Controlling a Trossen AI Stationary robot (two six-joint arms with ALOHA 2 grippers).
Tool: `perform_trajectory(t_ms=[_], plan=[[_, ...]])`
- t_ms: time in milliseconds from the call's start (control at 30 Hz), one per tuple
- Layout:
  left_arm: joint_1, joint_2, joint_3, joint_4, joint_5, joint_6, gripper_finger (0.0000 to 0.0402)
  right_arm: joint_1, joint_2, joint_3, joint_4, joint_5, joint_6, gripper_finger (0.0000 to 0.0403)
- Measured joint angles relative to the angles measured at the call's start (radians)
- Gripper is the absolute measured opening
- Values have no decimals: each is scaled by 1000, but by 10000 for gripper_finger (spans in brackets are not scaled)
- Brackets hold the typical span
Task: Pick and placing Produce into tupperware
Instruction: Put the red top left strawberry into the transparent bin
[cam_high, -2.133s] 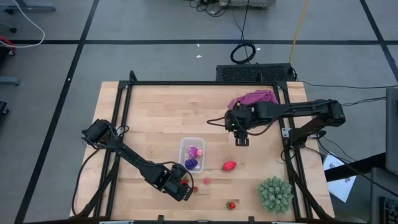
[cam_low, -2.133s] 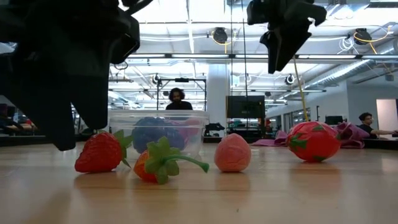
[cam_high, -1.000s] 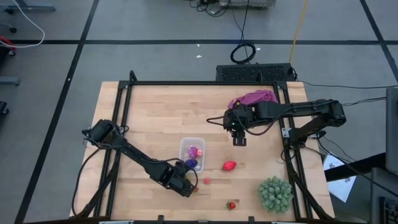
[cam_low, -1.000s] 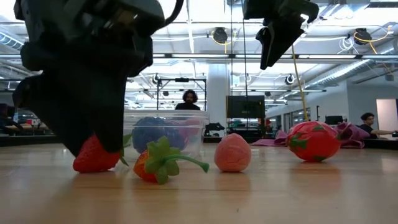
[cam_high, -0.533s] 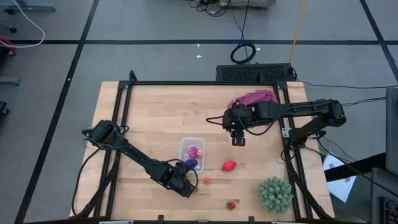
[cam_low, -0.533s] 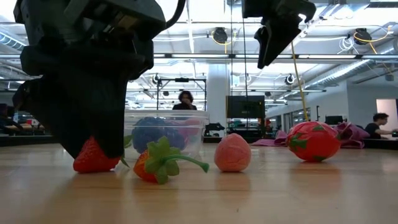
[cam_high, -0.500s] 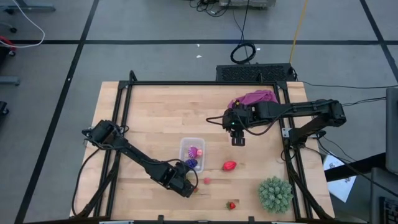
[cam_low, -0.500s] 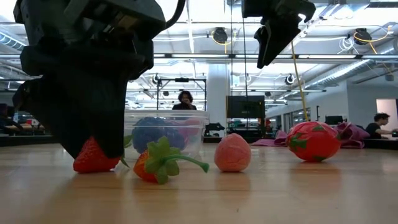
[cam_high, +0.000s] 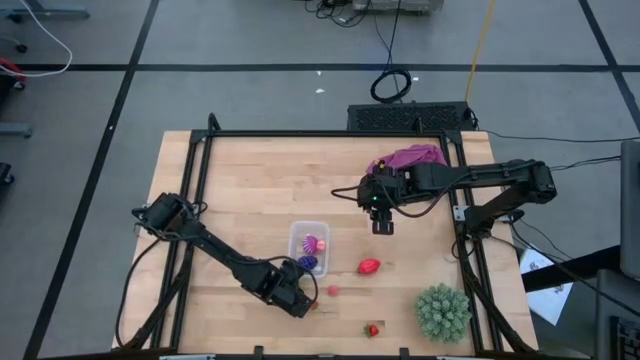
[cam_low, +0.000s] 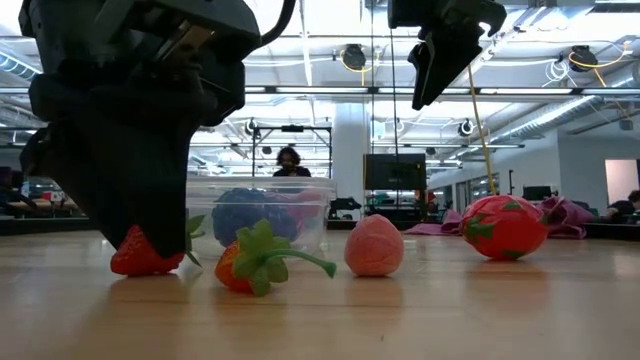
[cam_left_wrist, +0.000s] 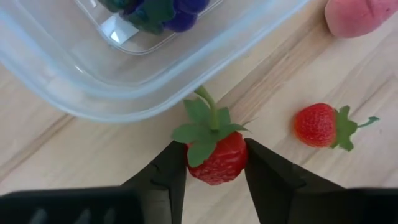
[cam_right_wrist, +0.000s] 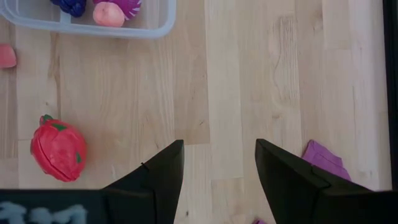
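My left gripper (cam_left_wrist: 214, 163) is shut on a red strawberry (cam_left_wrist: 216, 158) that lies right beside the clear tupperware (cam_high: 309, 246), near the table's front edge. The tupperware holds a purple grape bunch (cam_left_wrist: 180, 15) and a pink-purple piece (cam_right_wrist: 109, 12). A second strawberry (cam_left_wrist: 320, 124), a pink round piece (cam_low: 374, 246) and a larger red piece (cam_high: 369, 267) rest on the wood. My right gripper (cam_high: 382, 227) hangs open high above the table's middle right, with nothing between its fingers. My left gripper pinches the strawberry's red body (cam_left_wrist: 231, 163) between its two fingers, one on each side. The fingers come steeply from above. In the low view the strawberry's underside (cam_low: 138, 266) sits on the table. Its green leafy cap (cam_left_wrist: 205, 127) points toward the tupperware's wall.
A spiky green ball plant (cam_high: 442, 312) stands at the near right corner. A purple-pink cloth (cam_high: 408, 157) lies at the far right. A black frame (cam_high: 300, 134) runs around the table. Bare wood lies on the far left.
My left gripper has shut on the strawberry beside the tupperware after coming down slightly onto it. In the low view its dark fingers have drawn together and the strawberry has shifted slightly sideways, still on the table. The right arm has shifted slightly to the left.
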Motion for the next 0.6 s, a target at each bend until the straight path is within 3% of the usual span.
perform_trajectory(t_ms=[233, 600], plan=[[-18, -2, 27, 4, -6, -14, 154, 0, 0, 0, 0, 0, 0, 189], [-59, -3, 113, -7, -14, -11, 139, 0, 0, 0, -1, 0, 3, 189]])
